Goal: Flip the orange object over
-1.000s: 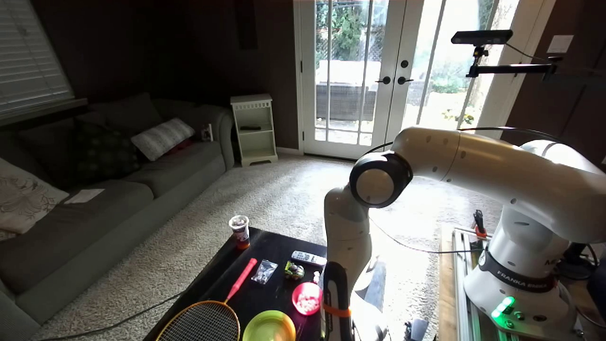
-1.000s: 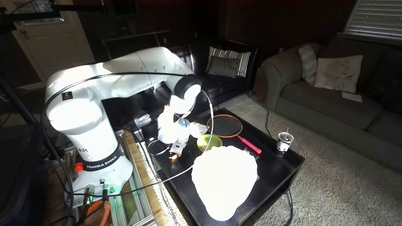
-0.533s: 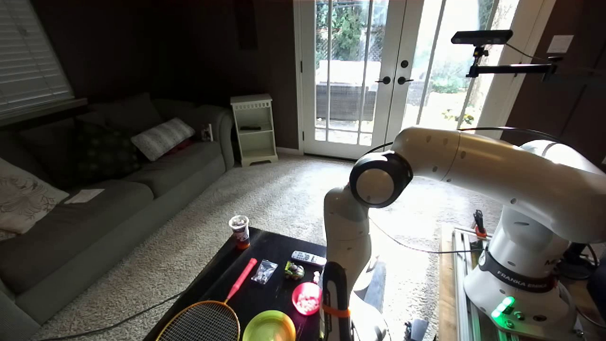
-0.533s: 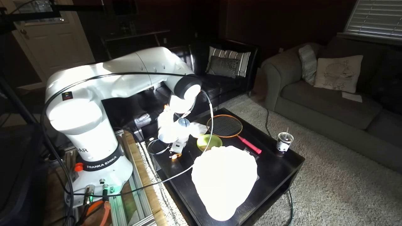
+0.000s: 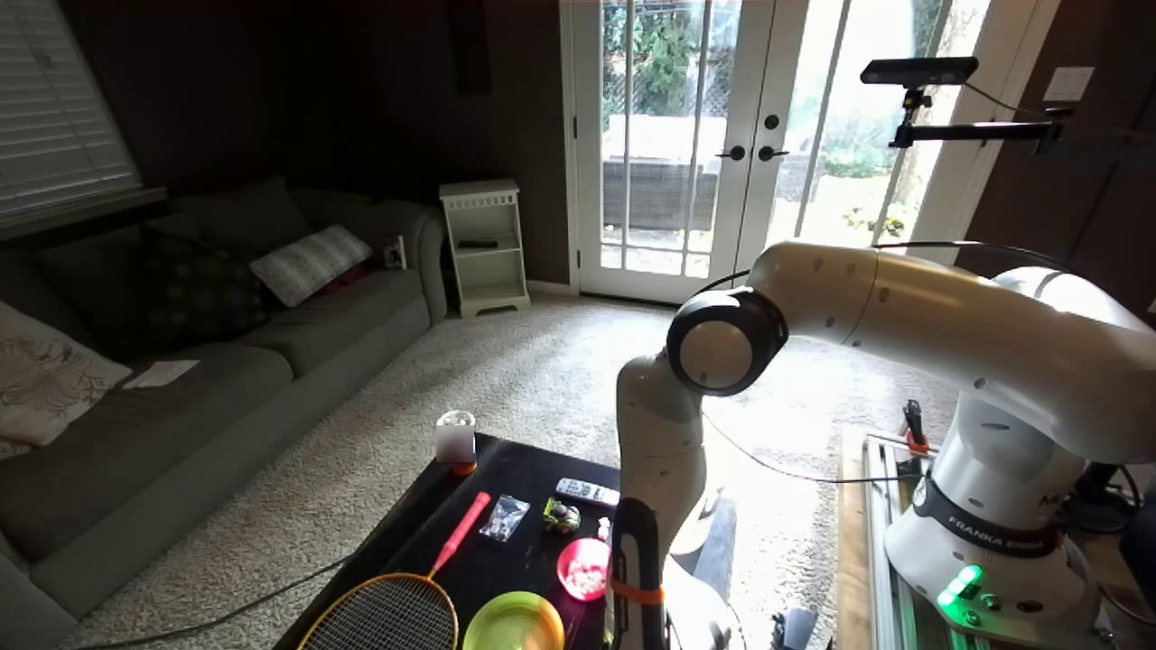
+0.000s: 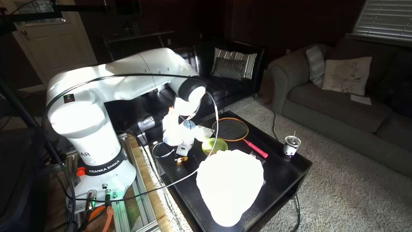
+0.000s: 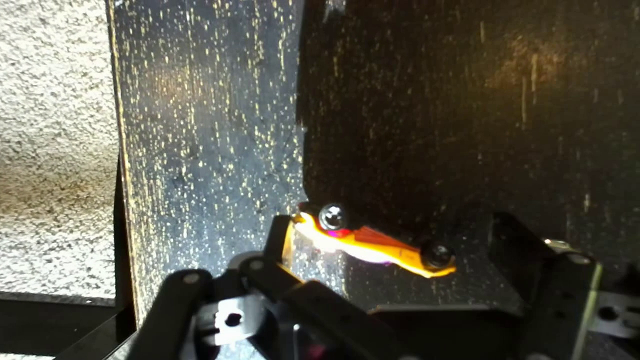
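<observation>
Orange toy car [image 7: 381, 246] lies between the widely parted jaws of the hand [image 7: 392, 231].

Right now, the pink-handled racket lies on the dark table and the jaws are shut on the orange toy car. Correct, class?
Not the jaws: the wrist view shows them open, not shut on the orange toy car. The pink-handled racket does lie on the dark table.

Arm [image 5: 939, 311]: white, rounded tubes, small round plugs [image 5: 883, 294]. Joint ring [image 5: 770, 334] black, pale cap [image 5: 714, 357]. Base collar [image 5: 975, 542] black, white FRANKA EMIKA lettering [image 5: 995, 534]; green light [image 5: 959, 585] below. Orange band [image 5: 638, 593] low on the arm. Black cable [image 6: 138, 75] along it. Gripper [image 7: 392, 240]: black bar linkages [image 7: 167, 320], bright metal plates [image 7: 223, 308].
</observation>
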`<move>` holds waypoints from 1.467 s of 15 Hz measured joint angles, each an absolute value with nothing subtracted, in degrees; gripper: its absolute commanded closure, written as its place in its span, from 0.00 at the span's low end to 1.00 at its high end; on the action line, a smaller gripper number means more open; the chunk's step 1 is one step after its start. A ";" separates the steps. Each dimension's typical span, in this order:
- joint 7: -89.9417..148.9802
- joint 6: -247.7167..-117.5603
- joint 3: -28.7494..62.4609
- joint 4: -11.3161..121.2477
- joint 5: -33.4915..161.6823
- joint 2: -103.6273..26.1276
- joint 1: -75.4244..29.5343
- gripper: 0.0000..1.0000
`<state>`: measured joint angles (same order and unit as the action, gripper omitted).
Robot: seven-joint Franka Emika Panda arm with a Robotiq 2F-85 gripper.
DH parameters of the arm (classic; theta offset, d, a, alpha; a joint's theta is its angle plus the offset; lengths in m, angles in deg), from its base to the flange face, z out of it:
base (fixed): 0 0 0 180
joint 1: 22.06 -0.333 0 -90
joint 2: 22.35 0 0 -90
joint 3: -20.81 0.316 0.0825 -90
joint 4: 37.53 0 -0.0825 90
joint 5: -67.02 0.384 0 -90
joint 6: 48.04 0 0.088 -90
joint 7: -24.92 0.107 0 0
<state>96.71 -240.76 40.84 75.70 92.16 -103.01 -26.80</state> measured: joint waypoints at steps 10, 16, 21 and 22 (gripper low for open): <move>96.72 -240.98 39.59 74.64 93.37 -102.67 -29.25 0.00; 96.72 -241.11 39.12 73.28 94.01 -102.41 -31.19 0.00; 96.72 -241.11 38.62 72.17 94.11 -102.36 -32.45 0.00; 96.72 -241.11 38.43 71.90 94.11 -102.33 -32.74 0.00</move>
